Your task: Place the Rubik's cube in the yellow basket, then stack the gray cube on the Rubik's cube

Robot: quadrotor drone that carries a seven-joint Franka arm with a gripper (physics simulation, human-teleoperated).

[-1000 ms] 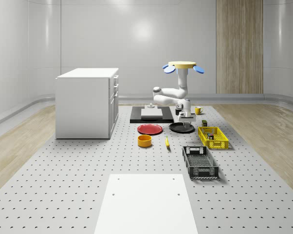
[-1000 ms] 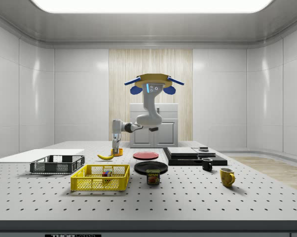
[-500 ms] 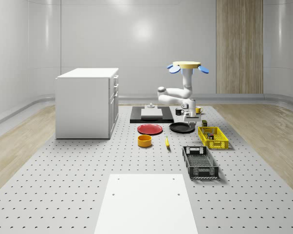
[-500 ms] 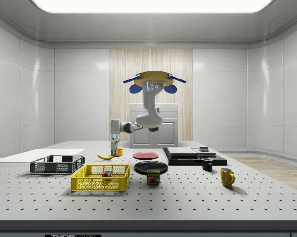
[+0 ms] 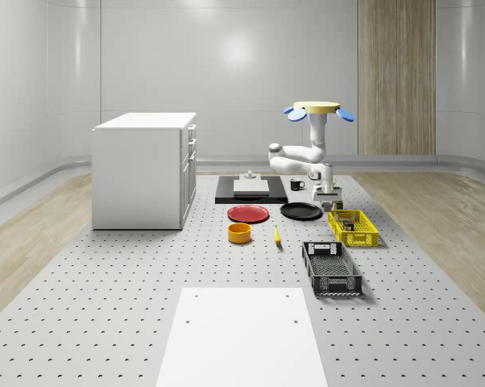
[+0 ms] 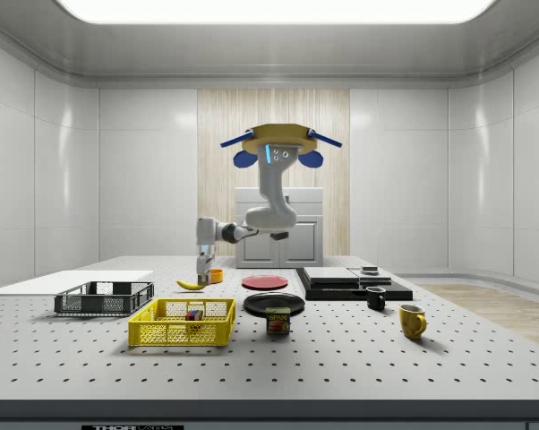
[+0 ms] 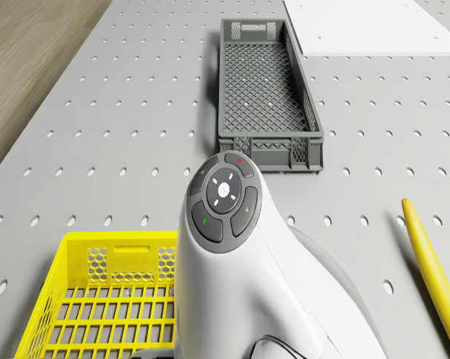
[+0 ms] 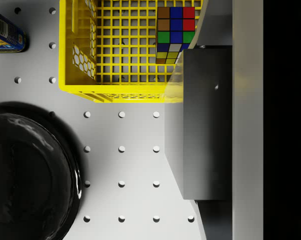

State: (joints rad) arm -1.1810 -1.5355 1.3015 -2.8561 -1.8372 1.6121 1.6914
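The Rubik's cube (image 8: 174, 31) lies inside the yellow basket (image 8: 80, 55), near the end facing my gripper; it also sits low in the basket (image 6: 182, 322) in the side view as a Rubik's cube (image 6: 194, 314). My gripper (image 8: 215, 130) is shut on the gray cube (image 8: 200, 150), which hangs just outside the basket's end wall, above the table. In the whole-scene view the gripper (image 5: 327, 193) is just beyond the basket's (image 5: 353, 228) far end. The drone (image 5: 317, 109) hovers high above that spot, arm bent down.
A black plate (image 8: 30, 170) lies beside the basket's end, with a can (image 8: 5, 35) nearby. A dark crate (image 7: 266, 90) and a banana (image 7: 434, 262) lie past the basket. A red plate (image 5: 249, 214), orange bowl (image 5: 239, 233) and white cabinet (image 5: 144, 169) stand toward the whole-scene view's left.
Drone and arm have shifted to the whole-scene view's right, carrying the gray cube from over the black plate to the yellow basket's far end. The gripper hangs slightly lower.
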